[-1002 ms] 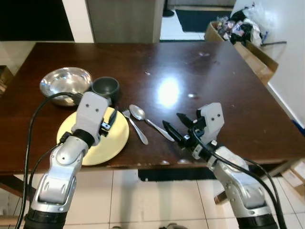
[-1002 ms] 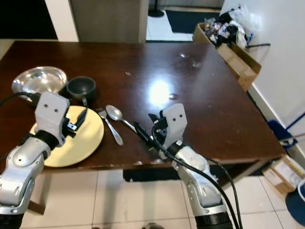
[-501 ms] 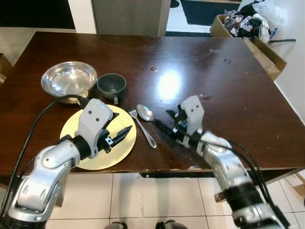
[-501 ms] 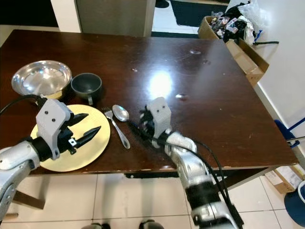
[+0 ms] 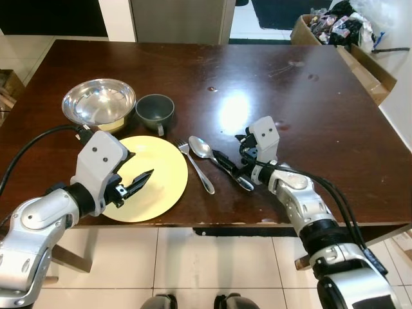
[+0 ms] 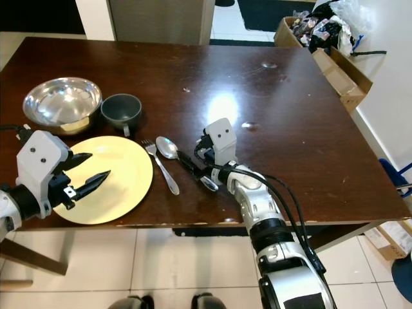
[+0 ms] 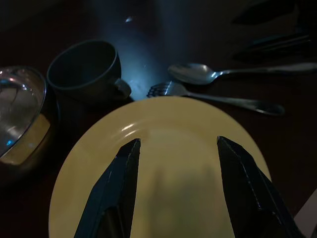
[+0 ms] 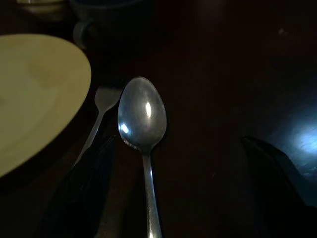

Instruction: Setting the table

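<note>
shiny silver spoon (image 5: 212,156) lies on the dark table (image 5: 309,122), handle between the right claw's (image 5: 233,168) wide-open fingers, fork (image 5: 196,170) beside it. left claw (image 5: 132,183), also open, hovers over the plain yellow plate (image 5: 164,177).

right hand (image 5: 233,168) reached the spoon (image 5: 219,162)

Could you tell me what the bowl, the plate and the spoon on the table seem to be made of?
The bowl looks like polished steel: silver, with mirror-like reflections. The plate is matte pale yellow, possibly ceramic or melamine; its look leaves that open. The spoon appears to be shiny stainless steel, with a bright glint on it.
</note>
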Motion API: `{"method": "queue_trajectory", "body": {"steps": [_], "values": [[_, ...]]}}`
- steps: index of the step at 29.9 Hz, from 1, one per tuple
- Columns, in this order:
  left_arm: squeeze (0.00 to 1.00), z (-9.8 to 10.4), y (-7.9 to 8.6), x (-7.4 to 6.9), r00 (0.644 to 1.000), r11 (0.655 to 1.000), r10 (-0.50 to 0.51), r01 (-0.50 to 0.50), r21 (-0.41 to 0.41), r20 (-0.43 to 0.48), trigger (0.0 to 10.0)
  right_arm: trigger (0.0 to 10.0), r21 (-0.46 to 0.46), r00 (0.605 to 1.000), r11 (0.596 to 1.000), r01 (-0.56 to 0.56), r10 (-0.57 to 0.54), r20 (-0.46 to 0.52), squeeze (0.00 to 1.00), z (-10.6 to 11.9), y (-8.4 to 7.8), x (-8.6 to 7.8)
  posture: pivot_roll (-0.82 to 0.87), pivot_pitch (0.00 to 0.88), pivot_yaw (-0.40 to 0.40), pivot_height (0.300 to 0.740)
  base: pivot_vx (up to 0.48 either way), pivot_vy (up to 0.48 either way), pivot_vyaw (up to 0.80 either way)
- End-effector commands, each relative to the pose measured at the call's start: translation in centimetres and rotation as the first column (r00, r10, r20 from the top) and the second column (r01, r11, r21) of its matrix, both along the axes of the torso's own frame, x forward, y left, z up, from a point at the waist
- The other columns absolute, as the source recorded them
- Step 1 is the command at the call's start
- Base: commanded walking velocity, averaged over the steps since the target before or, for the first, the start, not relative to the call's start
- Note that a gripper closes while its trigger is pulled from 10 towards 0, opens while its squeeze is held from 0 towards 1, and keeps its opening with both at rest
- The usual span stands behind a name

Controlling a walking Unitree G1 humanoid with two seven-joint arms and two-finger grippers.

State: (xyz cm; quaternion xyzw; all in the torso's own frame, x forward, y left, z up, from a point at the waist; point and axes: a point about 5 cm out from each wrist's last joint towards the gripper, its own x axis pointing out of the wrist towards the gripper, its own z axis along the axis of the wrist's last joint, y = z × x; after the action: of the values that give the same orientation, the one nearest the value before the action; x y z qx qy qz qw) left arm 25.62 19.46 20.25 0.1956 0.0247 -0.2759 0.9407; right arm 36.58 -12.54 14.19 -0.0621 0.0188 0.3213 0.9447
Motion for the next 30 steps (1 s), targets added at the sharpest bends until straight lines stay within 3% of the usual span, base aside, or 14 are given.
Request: {"method": "queue_trajectory", "body": {"steps": [1,11,18,23,28,29,30], "values": [[0.00,-0.1,0.2,-0.4,1.000,1.000,-0.001,0.001,0.003,-0.018,10.0,10.0,-0.010,1.000,1.000,-0.010,0.010,-0.011,0.00,-0.2,-0.3,0.1,0.09,0.135,0.040,0.740,0.000,0.000,0.00],[0.00,0.3,1.2,-0.9,0.999,0.999,0.040,-0.039,0.022,-0.024,10.0,10.0,-0.012,0.995,0.997,-0.076,0.075,-0.070,0.00,-0.9,-0.3,0.4,0.13,0.150,0.047,0.740,0.000,0.000,0.00],[0.00,0.4,1.3,-1.2,0.998,0.998,0.055,-0.054,0.021,-0.023,10.0,10.0,-0.104,0.986,0.984,-0.142,0.132,-0.105,0.00,-1.7,0.3,0.3,0.14,0.149,0.038,0.740,0.000,0.000,0.00],[0.00,0.4,1.0,-1.5,0.998,0.998,0.056,-0.056,0.006,-0.025,10.0,10.0,-0.231,0.990,0.966,-0.113,0.091,-0.104,0.00,-2.5,-0.1,0.4,0.14,0.145,0.035,0.740,0.000,0.000,0.00],[0.00,0.4,0.9,-1.5,0.998,0.998,0.056,-0.056,0.002,-0.028,10.0,10.0,-0.254,0.990,0.963,-0.093,0.062,-0.127,0.00,-3.0,-0.4,0.3,0.14,0.139,0.036,0.740,0.000,0.000,0.00],[0.00,0.4,0.9,-1.4,0.998,0.998,0.057,-0.057,0.002,-0.027,10.0,9.2,-0.236,0.988,0.967,-0.092,0.058,-0.146,0.00,-3.3,-0.5,0.2,0.14,0.139,0.036,0.740,0.000,0.000,0.00],[0.00,0.3,0.9,-1.4,0.998,0.998,0.058,-0.058,0.001,-0.027,10.0,4.7,-0.210,0.985,0.973,-0.092,0.058,-0.164,0.00,-3.6,-0.5,0.0,0.14,0.135,0.036,0.740,0.000,0.000,0.00]]}}
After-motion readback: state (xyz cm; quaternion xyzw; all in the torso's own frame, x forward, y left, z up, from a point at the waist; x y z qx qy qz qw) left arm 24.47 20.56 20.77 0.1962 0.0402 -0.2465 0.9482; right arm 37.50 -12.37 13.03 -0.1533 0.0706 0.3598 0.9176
